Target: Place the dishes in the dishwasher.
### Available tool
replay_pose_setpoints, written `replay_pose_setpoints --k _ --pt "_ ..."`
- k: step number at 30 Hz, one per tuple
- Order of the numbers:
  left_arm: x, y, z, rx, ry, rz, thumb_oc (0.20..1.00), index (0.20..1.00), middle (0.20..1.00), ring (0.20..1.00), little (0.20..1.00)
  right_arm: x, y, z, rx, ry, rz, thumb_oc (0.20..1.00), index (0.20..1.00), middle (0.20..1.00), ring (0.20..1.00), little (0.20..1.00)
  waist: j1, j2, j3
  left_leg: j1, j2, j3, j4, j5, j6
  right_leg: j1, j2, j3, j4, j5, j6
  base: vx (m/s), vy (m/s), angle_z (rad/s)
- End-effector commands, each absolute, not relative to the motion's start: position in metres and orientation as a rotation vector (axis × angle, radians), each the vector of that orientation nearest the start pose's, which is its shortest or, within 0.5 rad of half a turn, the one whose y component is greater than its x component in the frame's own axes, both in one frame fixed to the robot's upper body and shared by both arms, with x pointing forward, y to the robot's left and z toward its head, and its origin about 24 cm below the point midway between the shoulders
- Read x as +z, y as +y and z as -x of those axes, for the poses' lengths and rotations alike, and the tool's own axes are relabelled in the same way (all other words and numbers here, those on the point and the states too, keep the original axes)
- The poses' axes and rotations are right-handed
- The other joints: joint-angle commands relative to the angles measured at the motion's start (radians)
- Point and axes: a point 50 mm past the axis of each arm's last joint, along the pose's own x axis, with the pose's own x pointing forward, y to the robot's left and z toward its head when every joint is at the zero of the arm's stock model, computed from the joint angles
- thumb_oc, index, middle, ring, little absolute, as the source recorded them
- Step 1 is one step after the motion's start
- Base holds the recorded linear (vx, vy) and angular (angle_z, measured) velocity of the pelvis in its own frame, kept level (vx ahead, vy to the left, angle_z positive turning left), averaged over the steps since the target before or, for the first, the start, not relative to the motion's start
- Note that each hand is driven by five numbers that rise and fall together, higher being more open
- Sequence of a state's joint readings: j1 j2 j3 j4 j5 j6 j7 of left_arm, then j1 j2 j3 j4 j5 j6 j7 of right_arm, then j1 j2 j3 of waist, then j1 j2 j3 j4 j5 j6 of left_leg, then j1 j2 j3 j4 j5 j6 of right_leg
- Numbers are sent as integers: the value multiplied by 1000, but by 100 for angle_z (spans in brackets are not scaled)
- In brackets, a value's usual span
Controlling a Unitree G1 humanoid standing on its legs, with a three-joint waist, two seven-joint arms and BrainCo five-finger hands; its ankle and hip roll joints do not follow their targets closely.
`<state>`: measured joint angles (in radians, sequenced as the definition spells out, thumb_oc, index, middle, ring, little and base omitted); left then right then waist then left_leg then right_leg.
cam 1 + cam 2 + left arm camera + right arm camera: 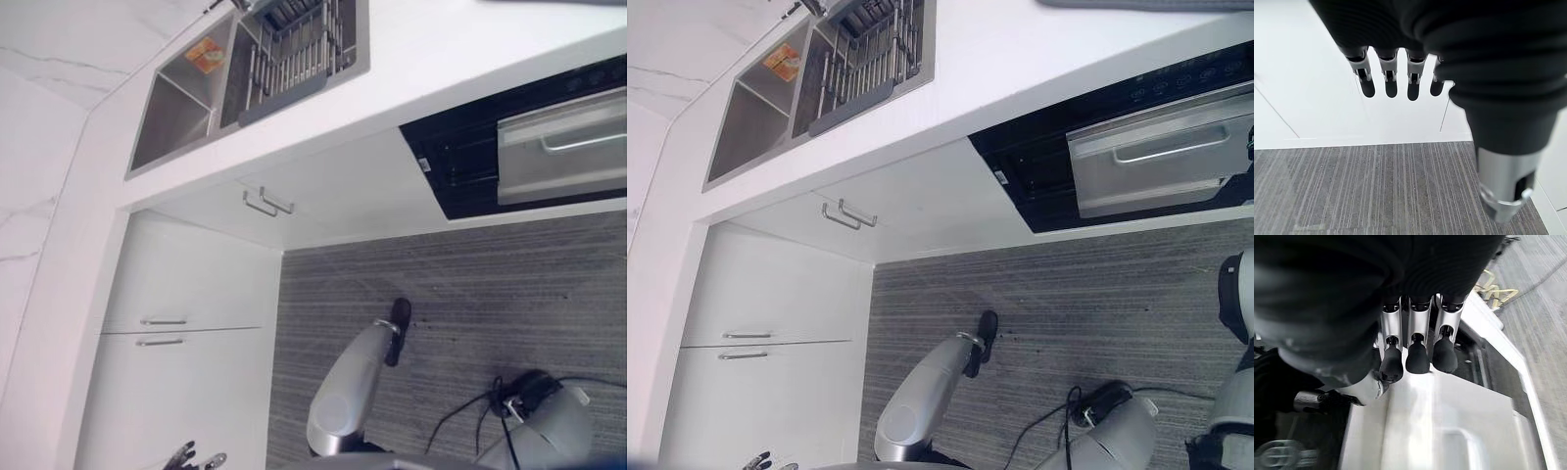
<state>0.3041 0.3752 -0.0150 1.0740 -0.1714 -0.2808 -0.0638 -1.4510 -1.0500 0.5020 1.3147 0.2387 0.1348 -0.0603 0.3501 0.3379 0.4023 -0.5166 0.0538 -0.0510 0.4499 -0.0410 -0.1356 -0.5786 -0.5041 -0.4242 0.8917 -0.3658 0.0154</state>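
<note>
From the left eye view you look down on a white worktop (460,69) with a steel sink (176,113) set into it at the far left, and a dark dish rack (294,49) sits in the sink's right basin with a flat orange label in the other basin. Under the worktop, to the right, the dishwasher (549,147) shows as a black panel with a steel door and bar handle, and white cabinets (186,284) with small metal handles fill the corner on the left above a grey striped carpet floor (470,284). Your left hand (399,318) hangs low over that carpet, well apart from the dishwasher. In the right eye view the same layout appears — the dishwasher's steel door sits close to the right edge. The left wrist view gives you the left hand's fingers (1388,83) straight and spread, holding nothing, with carpet and white cabinet fronts past them. The right wrist view shows your right hand (1418,340) with curled, nearly closed fingers hanging side by side just above the dishwasher's steel door — whether they touch it you cannot tell, and they grip nothing.
</note>
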Motion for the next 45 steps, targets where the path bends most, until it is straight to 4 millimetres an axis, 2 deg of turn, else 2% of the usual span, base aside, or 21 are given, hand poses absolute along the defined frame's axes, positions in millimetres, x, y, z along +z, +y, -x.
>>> replay_pose_setpoints --k 1,2,3,6,7,10,14,15,19,20,22,23,26,28,30,31,33,36,39,40,45 --pt "-125 319 2 274 1096 -273 1000 1000 1000 1000 1000 399 -345 -341 -566 -369 656 821 821 821 821 821 111 20 8 39 -77 -14 -256 171 45 116 62 -29 34 -146 8 -79 -14 -31" --pt "-125 319 -1 280 1077 -265 1000 1000 1000 1000 1000 392 -348 -343 -562 -354 649 1000 1000 1000 1000 1000 113 12 8 45 -80 -27 -263 168 47 130 77 -29 12 -138 8 -69 -24 -24" --pt "-124 319 -2 285 1066 -258 1000 1000 1000 1000 1000 386 -351 -343 -556 -341 634 1000 1000 1000 1000 1000 113 7 8 48 -79 -33 -265 170 46 146 90 -34 -9 -133 7 -76 -31 -18" --pt "-119 318 -26 296 946 -203 1000 1000 1000 1000 1000 332 -369 -346 -525 -282 493 1000 1000 1000 1000 1000 95 -41 16 80 -74 -65 -275 150 52 217 146 -36 -114 -84 12 -63 -30 -16" --pt "-119 318 -26 296 946 -203 1000 1000 1000 1000 1000 332 -369 -346 -525 -282 493 1000 1000 1000 1000 1000 95 -41 16 80 -74 -65 -275 150 52 217 146 -36 -114 -84 12 -66 -37 -33" --pt "-104 316 -60 291 763 -161 1000 1000 1000 1000 1000 236 -378 -338 -491 -181 300 1000 1000 1000 1000 1000 46 -129 26 128 -77 -93 -273 103 67 308 218 -7 -304 25 33 -137 -104 -16" --pt "-96 313 -85 337 673 -100 1000 1000 1000 1000 1000 177 -380 -322 -470 -94 208 1000 1000 1000 1000 1000 2 -188 4 189 -65 -87 -308 79 74 391 273 15 -475 110 51 -134 -86 -48" --pt "-95 312 -92 346 655 -79 1000 1000 1000 1000 1000 161 -379 -317 -461 -70 180 1000 1000 1000 1000 1000 -11 -194 -8 195 -55 -82 -321 98 77 410 294 10 -523 152 47 -150 -48 -32" --pt "-93 306 -111 379 620 -35 1000 1000 1000 1000 1000 117 -368 -306 -412 4 112 1000 1000 1000 1000 1000 -50 -244 -38 241 -35 -52 -318 70 72 484 333 26 -594 167 41 -45 -157 -11" --pt "-96 297 -115 390 605 -22 1000 1000 1000 1000 1000 95 -359 -301 -380 45 90 1000 1000 1000 1000 1000 -61 -271 -51 257 -24 -42 -306 56 66 516 349 31 -616 169 32 2 -289 -10" --pt "-99 290 -113 411 596 4 1000 1000 1000 1000 1000 72 -350 -293 -347 91 68 1000 1000 1000 1000 1000 -69 -293 -62 266 -8 -40 -287 52 52 553 369 34 -636 169 17 87 -323 -3" --pt "-104 288 -104 454 611 85 1000 1000 1000 1000 1000 52 -338 -288 -293 150 65 1000 1000 1000 1000 1000 -77 -303 -79 282 24 -56 -286 82 31 587 391 41 -676 180 4 143 -285 -10" --pt "-117 280 -91 427 660 242 1000 1000 1000 1000 1000 14 -321 -271 -246 254 22 1000 1000 1000 1000 1000 -96 -316 -111 304 66 -25 -293 123 16 631 389 52 -734 200 11 79 -146 -13" --pt "-119 270 -114 297 701 271 1000 1000 1000 1000 1000 -15 -322 -249 -234 373 27 1000 1000 1000 1000 1000 -147 -335 -147 313 61 153 -201 65 25 643 351 -15 -767 228 23 -94 9 64" --pt "-121 258 -127 235 730 283 1000 1000 1000 1000 1000 -27 -312 -247 -190 416 -37 1000 1000 1000 1000 1000 -164 -344 -167 359 8 188 -185 -9 46 646 335 -30 -782 253 40 -100 143 135" --pt "-122 255 -130 212 747 277 1000 1000 1000 1000 1000 -33 -309 -244 -178 437 -55 1000 1000 1000 1000 1000 -171 -339 -178 387 11 199 -235 -1 42 648 336 -35 -791 262 48 -11 321 79" --pt "-134 240 -129 148 835 308 1000 1000 1000 1000 1000 -74 -288 -215 -126 600 -95 1000 1000 1000 1000 1000 -195 -335 -231 497 -8 187 -400 0 73 655 331 -14 -798 275 77 106 433 28" --pt "-141 239 -128 143 913 277 1000 1000 1000 1000 1000 -114 -264 -175 -101 785 -169 1000 1000 1000 1000 1000 -230 -334 -281 567 -28 187 -519 11 105 621 329 22 -696 260 105 148 345 -5" --pt "-143 243 -129 176 949 261 1000 1000 1000 1000 1000 -132 -251 -152 -40 932 -144 1000 1000 1000 1000 1000 -256 -336 -292 583 -37 180 -525 0 121 581 342 86 -630 257 122 98 94 16" --pt "-143 243 -131 179 952 260 1000 1000 1000 1000 1000 -138 -247 -143 -11 983 -134 1000 1000 1000 1000 1000 -269 -342 -298 582 -41 157 -523 -4 119 597 372 123 -702 247 105 83 -109 17" --pt "-147 243 -123 249 968 327 1000 1000 1000 1000 1000 -145 -241 -130 -56 1042 -193 1000 1000 1000 1000 1000 -272 -364 -323 589 -45 122 -494 -15 111 666 382 182 -867 298 89 112 -176 44"
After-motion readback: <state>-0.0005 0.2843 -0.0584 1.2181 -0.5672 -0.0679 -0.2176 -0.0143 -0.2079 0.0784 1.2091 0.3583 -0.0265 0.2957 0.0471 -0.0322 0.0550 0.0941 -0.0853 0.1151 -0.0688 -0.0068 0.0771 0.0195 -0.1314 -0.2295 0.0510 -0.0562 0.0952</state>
